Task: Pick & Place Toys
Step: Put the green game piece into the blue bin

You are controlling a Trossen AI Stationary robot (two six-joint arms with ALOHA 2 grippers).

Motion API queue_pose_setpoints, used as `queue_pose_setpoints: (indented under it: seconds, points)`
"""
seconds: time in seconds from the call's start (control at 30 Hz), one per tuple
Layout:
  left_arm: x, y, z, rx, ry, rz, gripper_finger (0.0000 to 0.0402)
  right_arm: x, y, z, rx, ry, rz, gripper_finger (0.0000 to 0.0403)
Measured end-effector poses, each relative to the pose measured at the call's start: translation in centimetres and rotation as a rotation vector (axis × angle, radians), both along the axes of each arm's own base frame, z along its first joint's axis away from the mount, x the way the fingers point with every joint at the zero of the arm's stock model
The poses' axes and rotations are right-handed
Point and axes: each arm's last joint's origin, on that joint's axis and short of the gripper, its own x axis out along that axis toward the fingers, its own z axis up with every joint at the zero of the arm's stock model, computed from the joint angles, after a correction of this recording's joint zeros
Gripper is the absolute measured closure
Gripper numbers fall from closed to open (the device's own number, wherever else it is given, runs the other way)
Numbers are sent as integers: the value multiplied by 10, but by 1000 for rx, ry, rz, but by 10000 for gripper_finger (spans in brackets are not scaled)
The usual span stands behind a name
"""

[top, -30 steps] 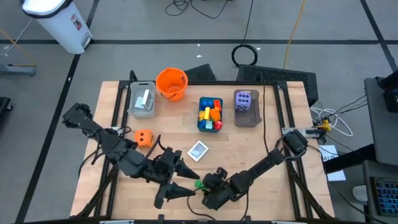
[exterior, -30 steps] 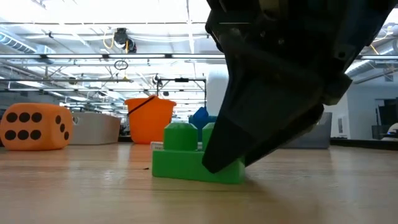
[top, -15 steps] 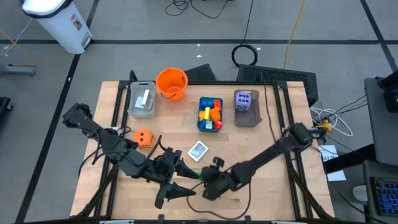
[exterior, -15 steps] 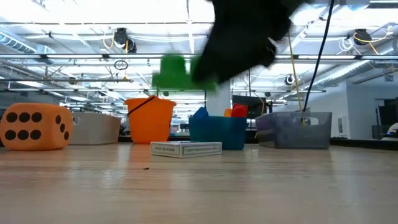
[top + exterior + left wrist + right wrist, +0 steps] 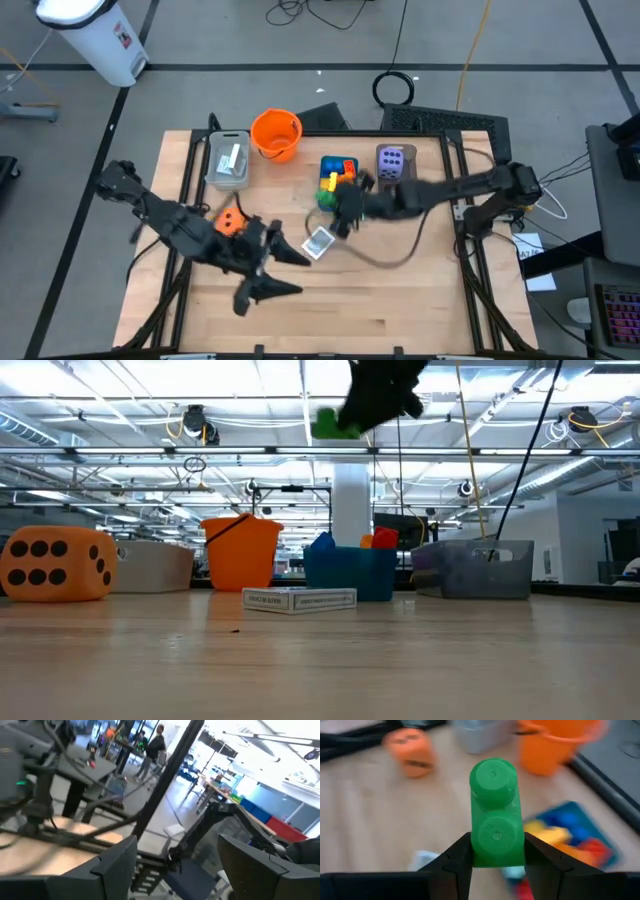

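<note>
My right gripper (image 5: 496,862) is shut on a green two-stud brick (image 5: 494,815) and holds it high over the table (image 5: 400,300), beside the blue tray (image 5: 338,163) of bright bricks. The low view shows the green brick (image 5: 328,424) well above the trays. My left gripper (image 5: 298,275) hovers open over the table's near left part, with nothing between its fingers (image 5: 112,865). A white card (image 5: 318,242) lies flat at mid table. The orange die (image 5: 230,222) rests on the table at the left. The purple die (image 5: 396,163) sits in a grey tray. My right gripper pinches the green brick between its two fingers (image 5: 457,860), which close on its two opposite side walls (image 5: 477,852) at one end. The fingers come slanting down from the table's right side. The brick sticks out past the fingertips, studs toward the wrist camera, lifted clear.
An orange bucket (image 5: 276,133) and a grey tray (image 5: 228,160) holding cards stand at the far left. The blue tray and the purple die's tray (image 5: 398,188) stand at the far middle. Bare wood lies along the near edge.
My right gripper has lifted the green brick clear of the table near its front edge and swung it up and toward the far side, to beside the blue tray, rolling its wrist on the way. My left gripper has drawn back a little toward the left, staying open.
</note>
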Motion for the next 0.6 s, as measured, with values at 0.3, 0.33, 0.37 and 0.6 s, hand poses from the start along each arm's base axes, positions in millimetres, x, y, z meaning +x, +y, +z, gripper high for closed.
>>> queue_pose_setpoints:
  seconds: [0.3, 0.33, 0.37, 0.6]
  points:
    - [-32, 36, 25, 104, -59, 55, 117, -14, -93, -5, 95, 128, -161, 266]
    - [-35, 40, 27, 116, -53, 63, 117, -12, -99, -9, 106, 135, -172, 266]
    - [-38, 44, 28, 128, -48, 69, 117, -11, -105, -13, 120, 146, -180, 267]
    - [-54, 70, 32, 211, -19, 132, 117, 5, -111, -44, 207, 230, -170, 267]
